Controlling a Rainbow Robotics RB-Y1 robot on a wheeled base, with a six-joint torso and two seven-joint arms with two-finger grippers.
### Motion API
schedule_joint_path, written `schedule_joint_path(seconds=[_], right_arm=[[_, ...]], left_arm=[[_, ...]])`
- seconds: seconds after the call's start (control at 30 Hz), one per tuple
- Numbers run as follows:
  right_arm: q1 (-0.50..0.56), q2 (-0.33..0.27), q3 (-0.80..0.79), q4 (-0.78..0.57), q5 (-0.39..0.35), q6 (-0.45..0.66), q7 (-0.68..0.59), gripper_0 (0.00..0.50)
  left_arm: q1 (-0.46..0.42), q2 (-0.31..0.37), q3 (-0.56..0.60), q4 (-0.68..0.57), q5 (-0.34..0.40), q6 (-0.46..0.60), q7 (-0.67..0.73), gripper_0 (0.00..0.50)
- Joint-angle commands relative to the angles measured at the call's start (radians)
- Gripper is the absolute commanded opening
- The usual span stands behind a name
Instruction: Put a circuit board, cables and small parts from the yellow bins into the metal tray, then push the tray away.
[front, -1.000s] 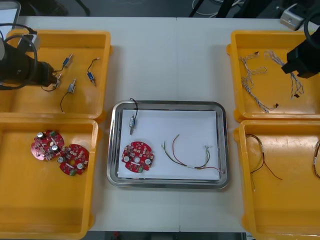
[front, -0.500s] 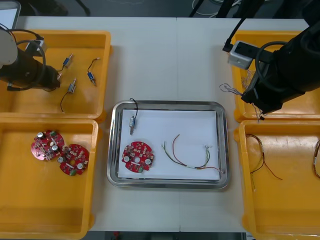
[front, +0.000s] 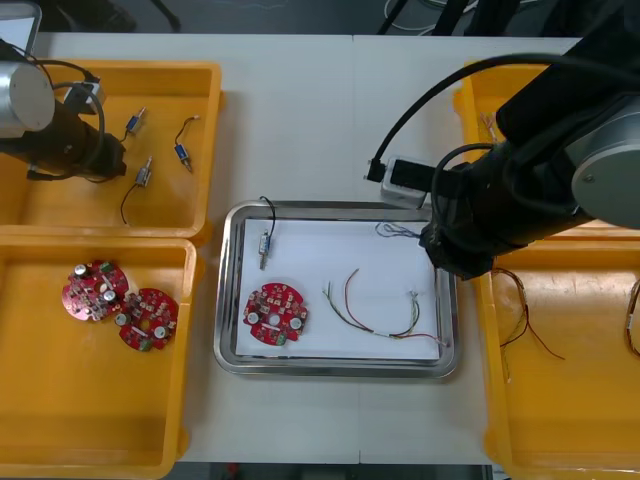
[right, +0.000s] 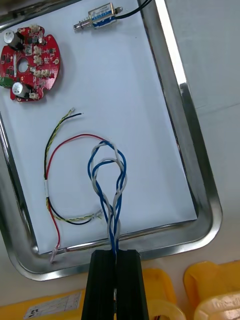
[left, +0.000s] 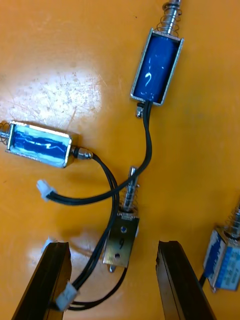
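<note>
Over the metal tray's (right: 201, 167) shiny right rim, the right gripper (right: 116, 253) points steeply down. Its black fingers are clenched on the twisted blue and white cable (right: 111, 175), whose loops spread ahead over the white inside. Half a second ago this arm hung by the yellow bin (front: 468, 92). The left gripper (left: 113, 245) hovers spread, with a boxy small metal part (left: 121, 243) between its fingers.
</note>
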Motion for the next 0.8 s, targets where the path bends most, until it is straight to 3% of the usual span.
schedule_joint_path(seconds=[0.03,0.57,0.8], right_arm=[[-0.078,0.005,0.124,0.004,0.047,-0.022,0.038,0.0],[-0.174,0.111,0.261,0.223,0.131,-0.112,0.107,0.0],[-0.174,0.148,0.291,0.306,0.179,-0.14,0.2,0.0]], left_arm=[[-0.069,0.043,-0.05,0.041,0.0,-0.058,-0.063,0.5],[-0.088,0.037,-0.068,0.057,0.018,-0.086,-0.054,0.5],[-0.089,0.031,-0.082,0.057,0.026,-0.092,-0.051,0.5]])
